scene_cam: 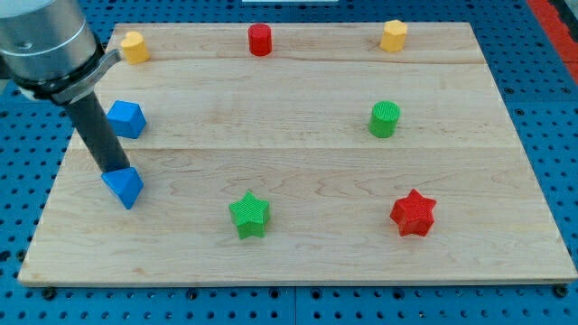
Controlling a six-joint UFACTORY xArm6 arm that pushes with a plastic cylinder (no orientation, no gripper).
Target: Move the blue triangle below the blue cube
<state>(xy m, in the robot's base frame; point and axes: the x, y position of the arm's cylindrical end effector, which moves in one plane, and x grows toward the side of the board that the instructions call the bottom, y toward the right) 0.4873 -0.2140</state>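
Blue triangle [124, 187] touches my tip [116, 171], below blue cube [126, 118].

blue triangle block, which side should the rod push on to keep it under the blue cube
Judging from this view, press on the upper face of the small blue triangular block, coming from the view's top. My tip already sits at that upper edge, between it and the blue cube. The triangle's point faces the view's bottom, so the broad upper side gives steadier contact. It already lies below the cube on the wooden board.
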